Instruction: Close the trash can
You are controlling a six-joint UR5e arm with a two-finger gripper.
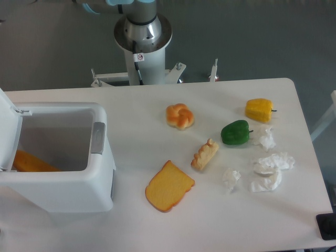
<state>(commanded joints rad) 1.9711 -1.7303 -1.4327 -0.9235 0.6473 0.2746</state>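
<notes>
The white trash can [79, 191] stands at the table's left front with its top open. Its lid [9, 131] is swung up at the left edge of the view, and the grey latch tab [98, 138] sits on the right rim. An orange item [31, 163] lies inside at the bottom left. Only the arm's base [143, 39] and a bit of its upper link at the top edge show; the gripper is out of view.
To the right of the bin lie a bread slice [169, 186], a small pastry [205, 154], a bun [180, 115], a green pepper [235, 132], a yellow pepper [259, 109] and several crumpled tissues [268, 170].
</notes>
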